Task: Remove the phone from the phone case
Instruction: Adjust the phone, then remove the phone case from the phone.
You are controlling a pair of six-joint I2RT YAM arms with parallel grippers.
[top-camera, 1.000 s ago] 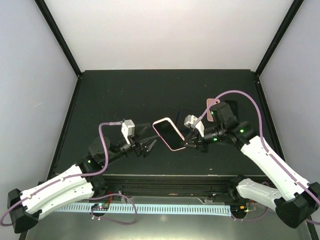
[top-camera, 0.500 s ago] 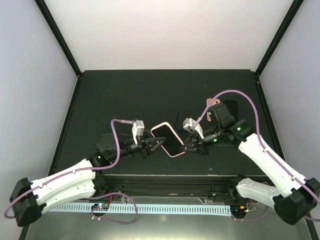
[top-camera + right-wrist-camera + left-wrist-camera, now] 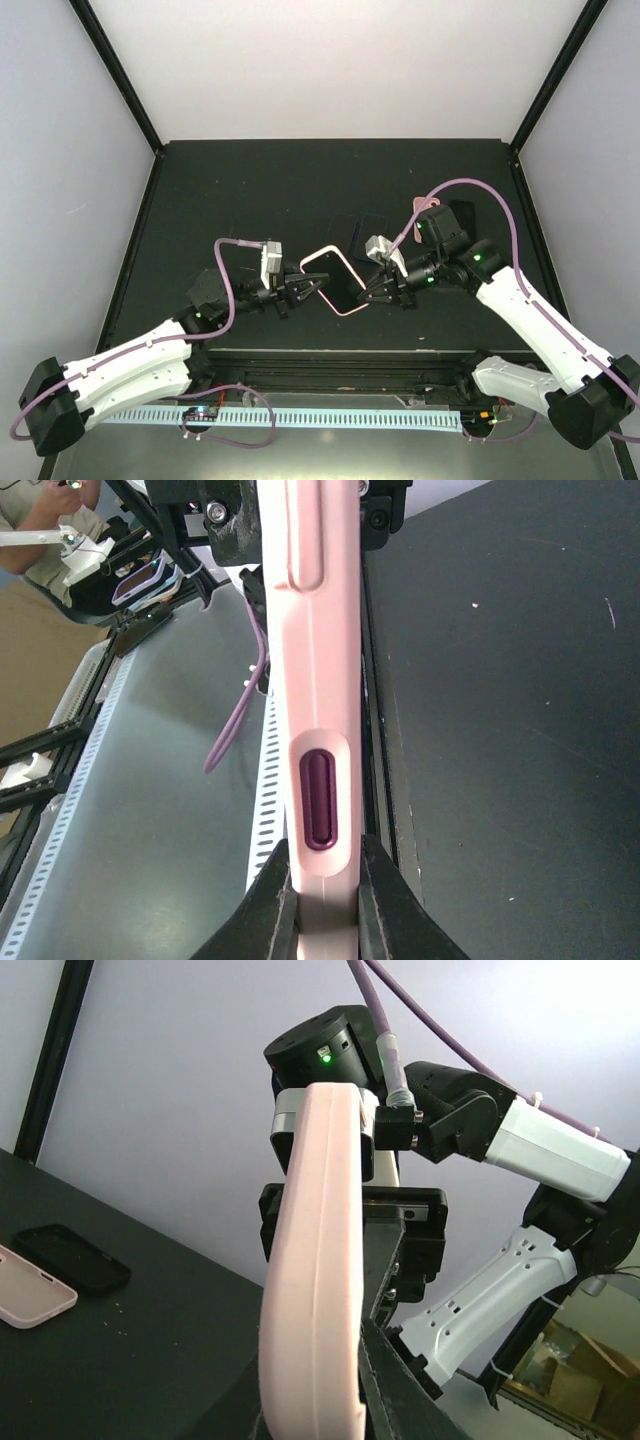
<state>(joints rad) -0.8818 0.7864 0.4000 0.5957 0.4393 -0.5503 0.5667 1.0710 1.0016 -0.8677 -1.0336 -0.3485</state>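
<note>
The phone, dark screen up, sits inside a pink phone case that is held tilted in the air above the table's front. My right gripper is shut on the case's right end; in the right wrist view its black fingers pinch the pink edge just below the purple side button. My left gripper is shut on the opposite, left end. In the left wrist view the case stands on edge with a dark finger pressed against its side.
Several spare cases lie on the black table behind the right arm: two dark ones, a pink one and a black one. The left wrist view shows the pink one and a black one. The table's front edge runs below the held phone.
My left gripper has reached right to the case's left end and closed on it. The right gripper, still shut on the case, has moved it only slightly.
</note>
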